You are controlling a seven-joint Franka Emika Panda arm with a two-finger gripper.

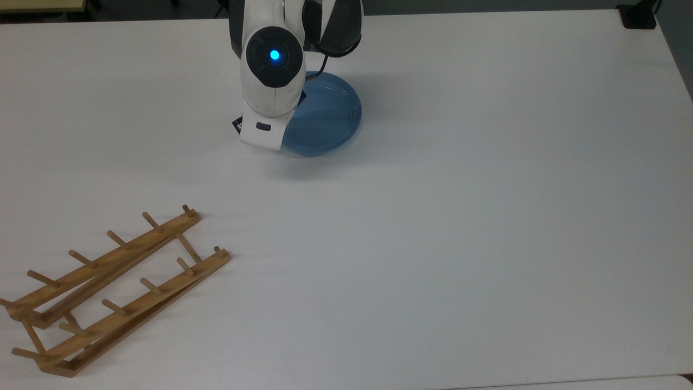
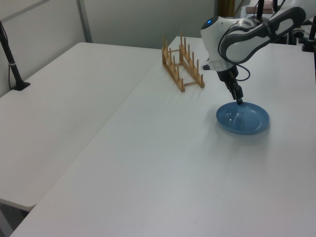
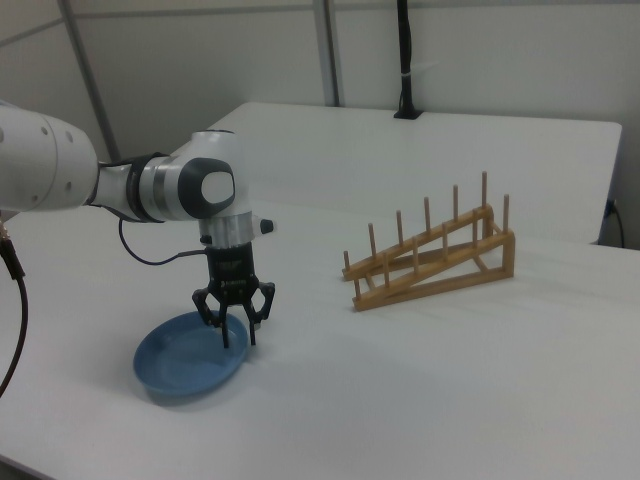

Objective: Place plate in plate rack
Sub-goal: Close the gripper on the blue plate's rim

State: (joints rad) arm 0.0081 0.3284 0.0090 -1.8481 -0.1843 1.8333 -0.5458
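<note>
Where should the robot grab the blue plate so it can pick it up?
Probably by the raised rim. The plate lies flat on the table, so only its edge offers something to pinch. Come from above with one finger inside and one outside; the open tool hangs over the rim nearest the plate rack.

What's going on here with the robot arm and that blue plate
A single robot arm has its claw open and lowered over the edge of the blue plate, one finger inside the rim and one outside, apparently about to grip it. The plate lies flat on the white table, not lifted yet. The wooden plate rack stands apart from it with nothing between its pegs.
</note>
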